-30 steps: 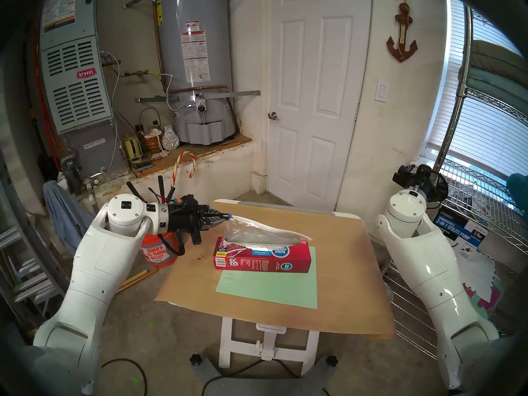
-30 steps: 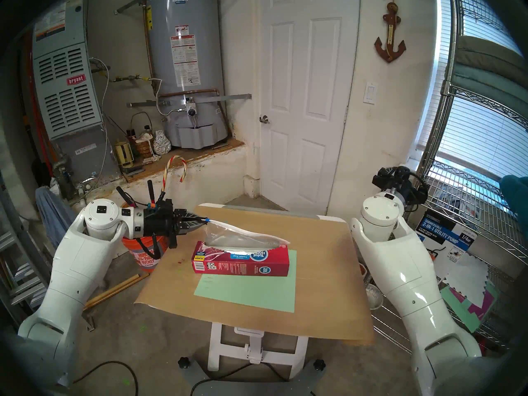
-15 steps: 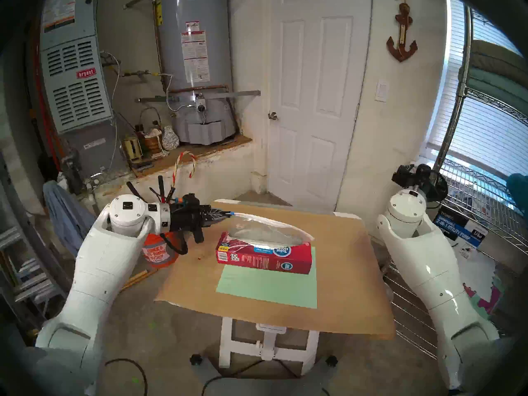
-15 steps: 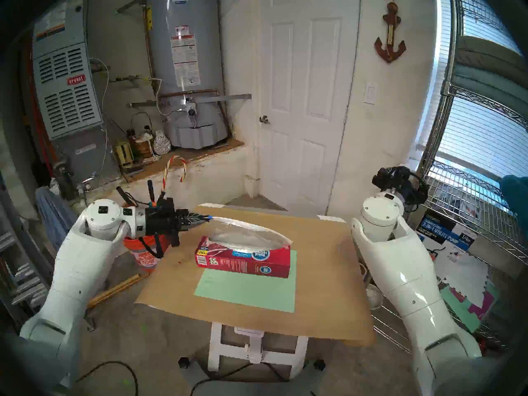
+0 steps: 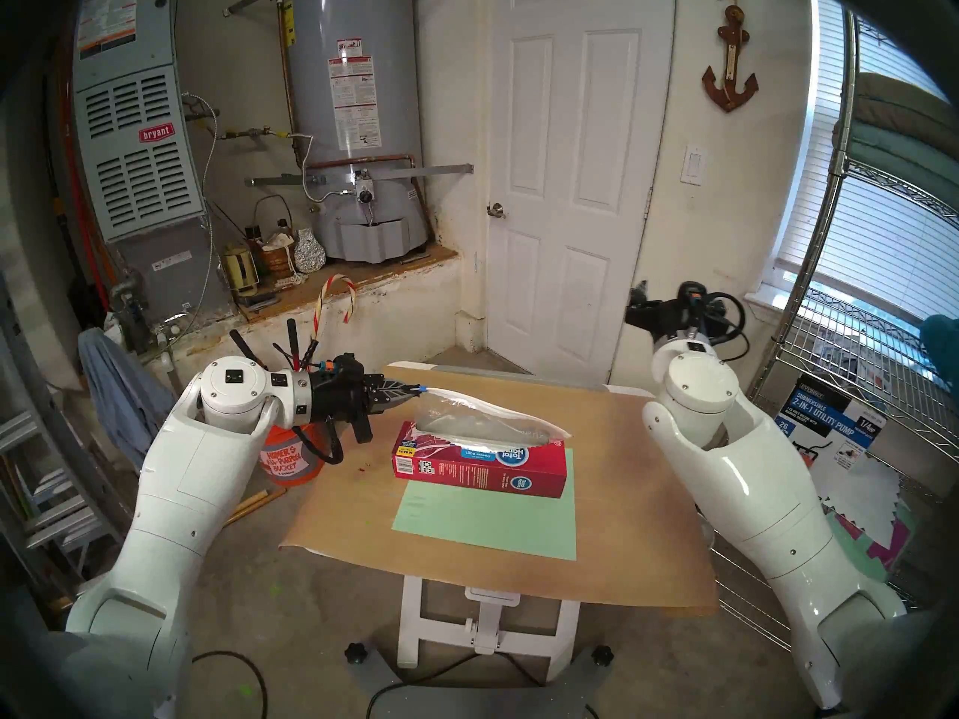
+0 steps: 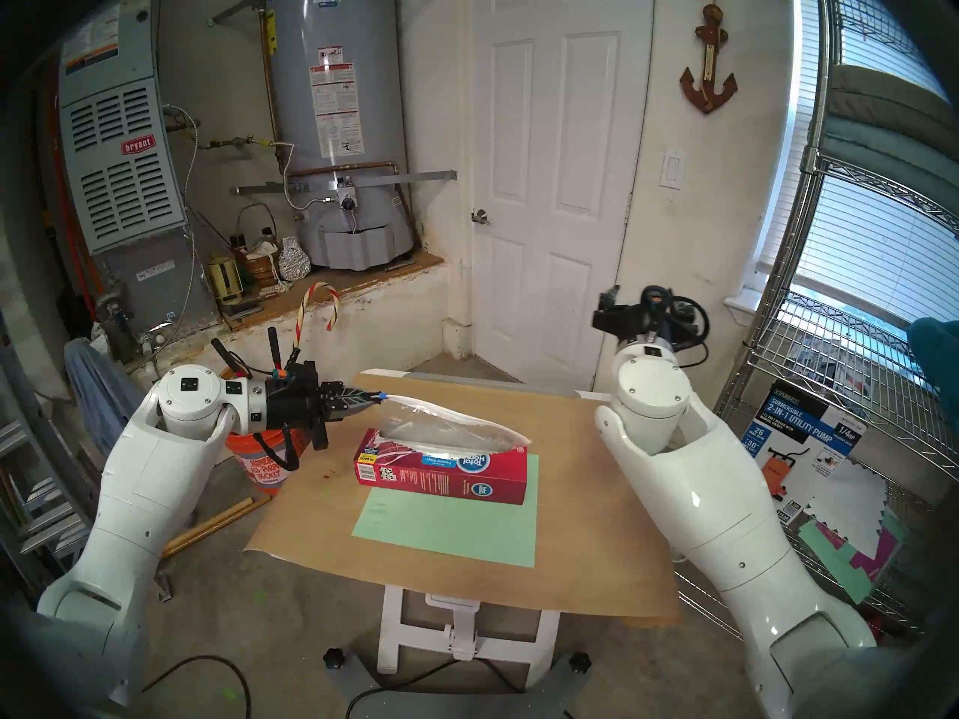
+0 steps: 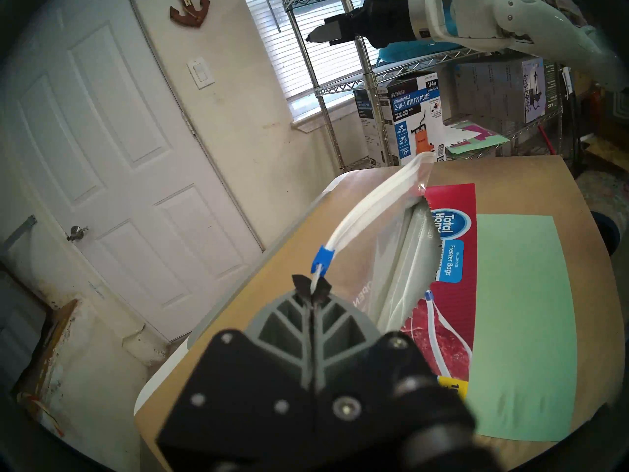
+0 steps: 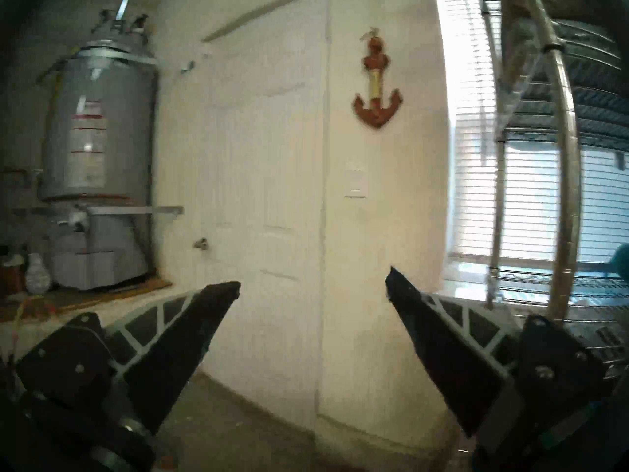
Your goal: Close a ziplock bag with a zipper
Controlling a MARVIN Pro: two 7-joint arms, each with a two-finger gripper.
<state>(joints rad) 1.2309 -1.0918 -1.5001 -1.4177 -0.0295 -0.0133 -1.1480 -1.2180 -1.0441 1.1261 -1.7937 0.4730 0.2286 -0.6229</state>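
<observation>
The clear ziplock bag [image 5: 482, 422] sticks out of the top of a red box [image 5: 480, 469] on the table, its white zip strip [image 7: 367, 205] arching up toward the left. The blue zipper slider [image 7: 322, 258] sits at the strip's left end. My left gripper [image 7: 312, 285] is shut on the white strip end just beyond the slider, level with the bag's top [image 5: 412, 389]. My right gripper [image 8: 312, 287] is open and empty, held high beyond the table's far right corner [image 5: 635, 300], well apart from the bag.
The red box lies at the far edge of a green sheet [image 5: 488, 521] on the brown table [image 5: 633, 547]. An orange bucket [image 5: 288, 461] with tools stands left of the table. A wire shelf [image 5: 882, 349] with boxes stands at the right.
My left gripper closed its jaws on the strip end. The red box turned slightly and the bag lifted a little. My right arm swung inward toward the table with its gripper still open.
</observation>
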